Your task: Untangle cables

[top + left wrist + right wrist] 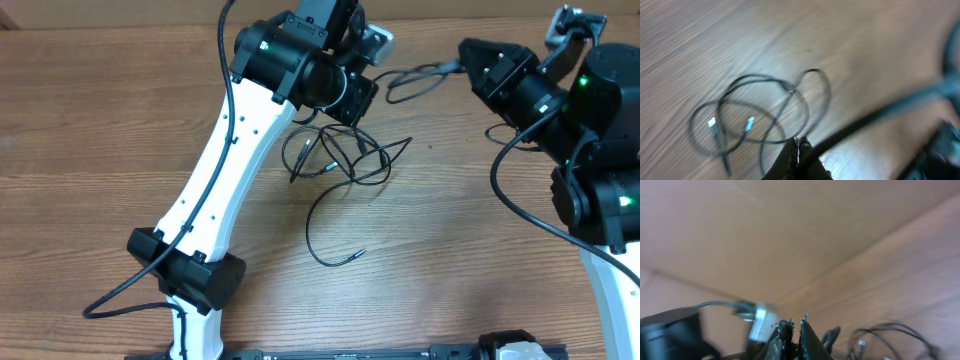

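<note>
**Untangling, early stage.** Thin black flexible cables with small metal plugs (340, 155) are lying in a loose knot on the brown wood-grain tabletop (100, 150), around its middle and toward the far edge. One free end (352, 256) is trailing toward the near edge.

The left tool (798, 148) is poised high above the knot with its jaws closed together. Whether a strand is pinched between them cannot be told. The right tool (461, 66), its jaws almost together, is apparently pinching a strand that is looping through the air toward the left tool.

To do this step well, the tools should be drawing apart slowly, each on a different cord, so that crossings are sliding open rather than tightening. The plugs (711, 121) are the likely snagging points, so lifting a strand clear of the loops is preferable to dragging it.
</note>
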You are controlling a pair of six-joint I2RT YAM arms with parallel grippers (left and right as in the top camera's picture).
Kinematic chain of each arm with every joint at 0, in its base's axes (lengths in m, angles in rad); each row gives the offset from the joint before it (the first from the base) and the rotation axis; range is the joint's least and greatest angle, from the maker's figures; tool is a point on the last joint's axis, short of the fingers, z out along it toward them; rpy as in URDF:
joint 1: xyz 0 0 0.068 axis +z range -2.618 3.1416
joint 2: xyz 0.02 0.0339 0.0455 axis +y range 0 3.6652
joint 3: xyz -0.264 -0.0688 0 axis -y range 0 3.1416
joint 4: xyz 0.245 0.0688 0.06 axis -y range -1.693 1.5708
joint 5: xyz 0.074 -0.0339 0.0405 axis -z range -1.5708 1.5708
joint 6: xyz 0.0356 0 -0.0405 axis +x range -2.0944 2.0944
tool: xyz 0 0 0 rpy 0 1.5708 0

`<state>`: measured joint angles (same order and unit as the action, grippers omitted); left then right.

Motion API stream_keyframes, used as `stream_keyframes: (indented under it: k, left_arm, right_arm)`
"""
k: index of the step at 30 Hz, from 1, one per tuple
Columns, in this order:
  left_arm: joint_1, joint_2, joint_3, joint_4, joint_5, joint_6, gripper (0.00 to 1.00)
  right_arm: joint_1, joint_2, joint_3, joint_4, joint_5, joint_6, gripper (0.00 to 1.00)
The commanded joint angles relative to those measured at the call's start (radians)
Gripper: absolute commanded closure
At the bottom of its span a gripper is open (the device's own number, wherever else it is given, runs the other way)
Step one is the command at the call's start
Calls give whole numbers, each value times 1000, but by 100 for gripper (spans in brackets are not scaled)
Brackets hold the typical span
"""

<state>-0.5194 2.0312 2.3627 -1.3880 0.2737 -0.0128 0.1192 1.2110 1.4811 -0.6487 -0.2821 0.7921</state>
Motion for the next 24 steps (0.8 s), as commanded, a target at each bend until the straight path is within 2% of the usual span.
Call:
stream_keyframes:
  k: [1, 4, 6, 8, 11, 14, 18, 21, 24]
  left_arm:
    - [17, 3, 21, -16, -290, -240, 96]
    - [32, 3, 21, -26, -311, -283, 96]
    - [44, 3, 21, -29, -309, -311, 96]
    - [56, 3, 21, -29, -307, -332, 96]
    - [68, 3, 21, -31, -307, -356, 96]
    - [76, 3, 21, -42, -309, -385, 96]
    - [88, 3, 21, -64, -348, -436, 96]
    - [96, 3, 21, -94, -399, -480, 96]
    - [100, 3, 21, -122, -464, -493, 96]
  right_arm:
    - [-3, -6, 19, -45, 245, -69, 89]
    - [-3, -6, 18, -100, 378, -114, 89]
    - [-3, -6, 18, -128, 435, -114, 81]
    - [-3, -6, 18, -141, 437, -117, 66]
    - [-3, -6, 18, -152, 431, -118, 28]
    - [-3, -6, 18, -153, 432, -161, 11]
    - [-3, -6, 18, -155, 513, -199, 0]
    - [-3, -6, 18, -162, 603, -199, 0]
    - [-3, -6, 18, -161, 610, -199, 0]
